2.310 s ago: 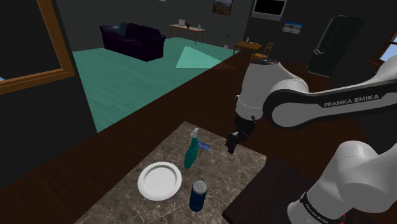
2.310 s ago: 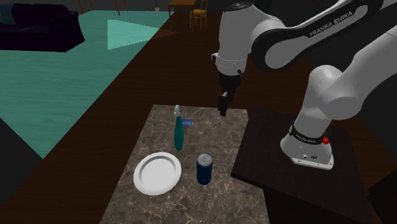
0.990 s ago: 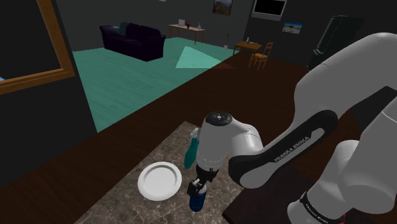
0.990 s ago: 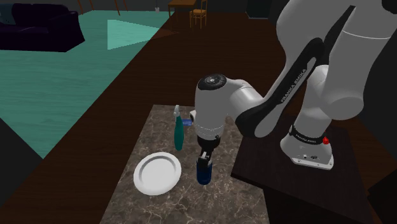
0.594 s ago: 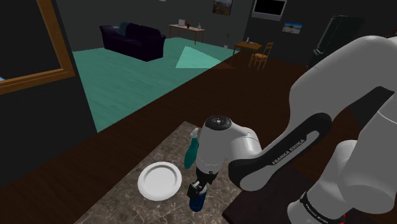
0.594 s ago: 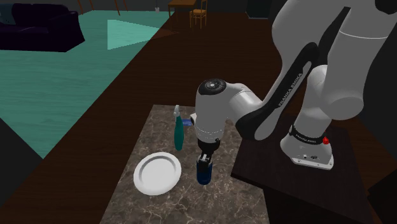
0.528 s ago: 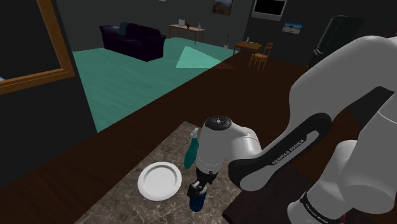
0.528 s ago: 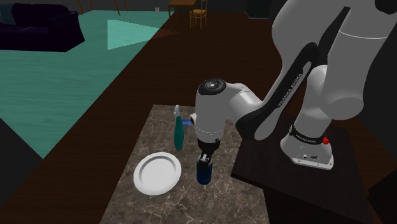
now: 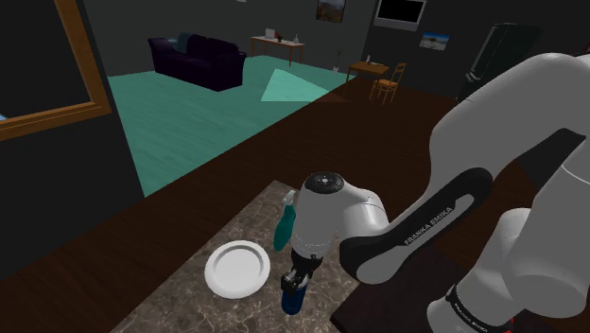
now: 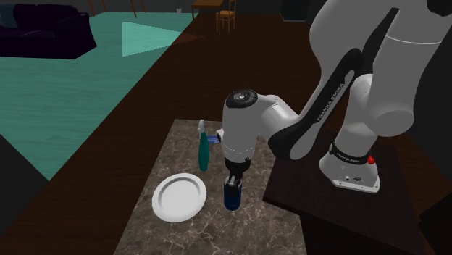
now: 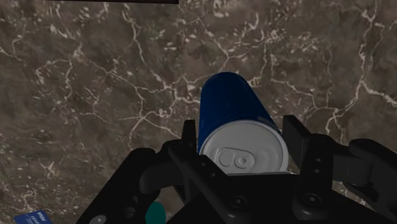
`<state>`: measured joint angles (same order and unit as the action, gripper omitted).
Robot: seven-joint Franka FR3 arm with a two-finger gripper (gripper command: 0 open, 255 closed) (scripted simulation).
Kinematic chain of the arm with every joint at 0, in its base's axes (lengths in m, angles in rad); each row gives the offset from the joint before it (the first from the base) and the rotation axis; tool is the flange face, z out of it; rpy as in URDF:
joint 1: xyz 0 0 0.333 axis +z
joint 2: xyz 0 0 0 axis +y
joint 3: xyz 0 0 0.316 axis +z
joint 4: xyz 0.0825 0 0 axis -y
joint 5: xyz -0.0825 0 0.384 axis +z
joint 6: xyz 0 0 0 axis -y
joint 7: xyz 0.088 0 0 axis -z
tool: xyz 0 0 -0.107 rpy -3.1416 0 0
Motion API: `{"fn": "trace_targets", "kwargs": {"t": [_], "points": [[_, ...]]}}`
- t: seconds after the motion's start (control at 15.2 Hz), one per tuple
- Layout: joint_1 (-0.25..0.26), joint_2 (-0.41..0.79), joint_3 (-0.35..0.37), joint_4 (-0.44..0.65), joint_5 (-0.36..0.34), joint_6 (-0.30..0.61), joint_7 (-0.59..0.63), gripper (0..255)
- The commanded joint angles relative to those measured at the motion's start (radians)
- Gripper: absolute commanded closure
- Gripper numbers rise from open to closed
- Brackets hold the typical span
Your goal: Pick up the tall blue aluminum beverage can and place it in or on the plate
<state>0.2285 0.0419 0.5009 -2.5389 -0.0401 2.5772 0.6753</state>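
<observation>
Can (image 11: pixel 232 108): dark blue body, silvery lid, seen upright on the marbled tabletop (image 10: pixel 250 228), near the edge that runs along the stand (image 10: pixel 340 210). No lift is shown; its base appears to be resting on the tabletop in the second exterior view (image 10: pixel 232 201).

Gripper (image 11: pixel 242 130): lowered from above over the can's top. One black finger is pressed against each flank of the can and no gap is made out, so the jaws are judged clamped on it. In the shoulder view the gripper (image 9: pixel 296 282) is seen sitting on the can (image 9: pixel 293 303).

Plate (image 9: pixel 236 269): white and bare, just beside the can on the side away from the stand. A teal spray bottle (image 9: pixel 283 227) is noted further up the tabletop, and a small blue card (image 10: pixel 213 138) beyond it.

Progress: reach and descent are done, and the grasp is judged made. Lift, carry across to the plate (image 10: pixel 179 196) and release are left.

Against earlier frames: 2.3 s ago the gripper was held high over the tabletop's far end and the can stood uncovered. By 1.0 s ago it had been brought down around the can. Over the last half second the arm's pose is unchanged, but the fingers look drawn in narrower. Can, plate and bottle have not been shifted.
</observation>
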Motion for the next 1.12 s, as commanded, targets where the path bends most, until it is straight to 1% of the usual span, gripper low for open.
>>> {"fn": "trace_targets", "kwargs": {"t": [0.0, 0.26, 0.66, 1.06], "points": [[0.000, 0.000, 0.000, 0.000, 0.000, 0.000, 0.000, 255], [0.000, 0.000, 0.000, 0.000, 0.000, 0.000, 0.000, 255], [0.002, -0.086, 0.005, 0.014, 0.073, -0.088, -0.053, 255], [0.009, -0.161, -0.002, 0.036, 0.122, -0.180, -0.090, 255]]}}
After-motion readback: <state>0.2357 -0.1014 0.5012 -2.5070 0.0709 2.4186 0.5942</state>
